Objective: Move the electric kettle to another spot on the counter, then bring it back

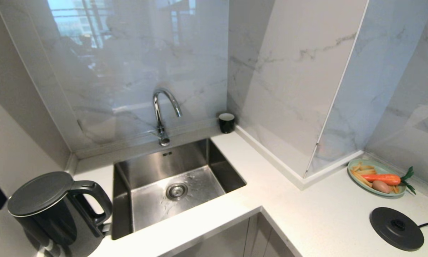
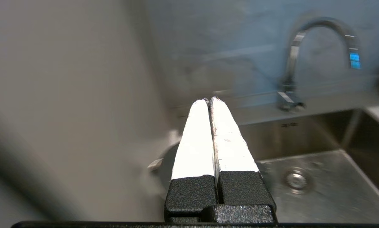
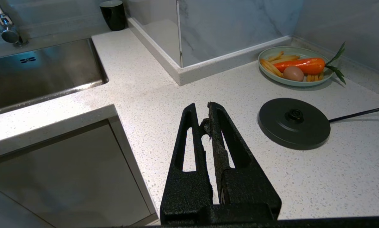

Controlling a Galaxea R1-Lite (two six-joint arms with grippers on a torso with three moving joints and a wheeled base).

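one electric kettle [image 1: 56, 210], one base disc [image 1: 396, 228], one cup [image 1: 227, 122]

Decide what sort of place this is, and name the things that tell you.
Most likely a home kitchen: a stainless steel sink under a curved chrome tap, a glossy black electric kettle on the pale speckled stone counter, marble-look wall panels behind.

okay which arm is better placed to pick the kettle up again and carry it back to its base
Left, probably. The electric kettle stands on the counter left of the sink, on the left gripper's side. The right gripper hovers near the base disc, far across the corner. Both are shut and empty.
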